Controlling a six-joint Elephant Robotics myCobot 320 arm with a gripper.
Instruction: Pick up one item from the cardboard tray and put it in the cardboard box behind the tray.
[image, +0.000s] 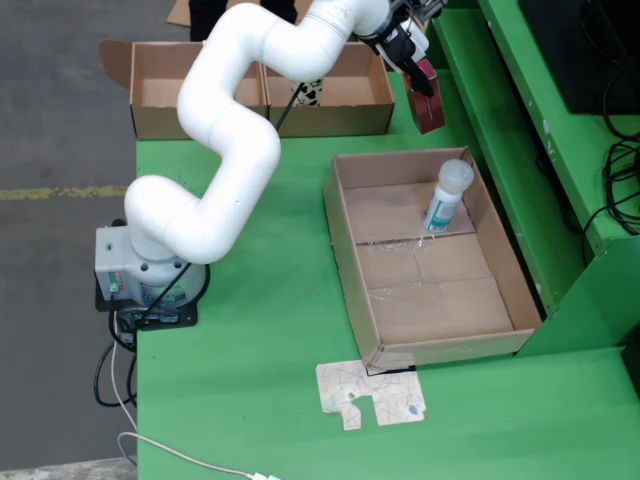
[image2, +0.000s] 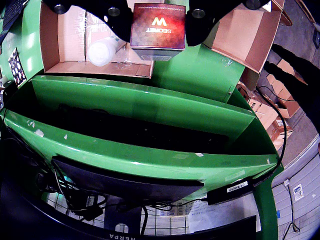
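Note:
In the fixed view the white arm reaches past the far end of the cardboard tray. My gripper is shut on a dark red box and holds it in the air above the green table, just beyond the tray's far right corner. A white bottle with a blue label stands in the tray's far end. Two open cardboard boxes stand behind the tray. In the wrist view the red box, marked with a W, sits between the black fingers, with the bottle at upper left.
A green shelf frame runs along the right side next to the gripper, with black cables beyond it. A flat cardboard scrap lies in front of the tray. The arm's base stands at the table's left edge.

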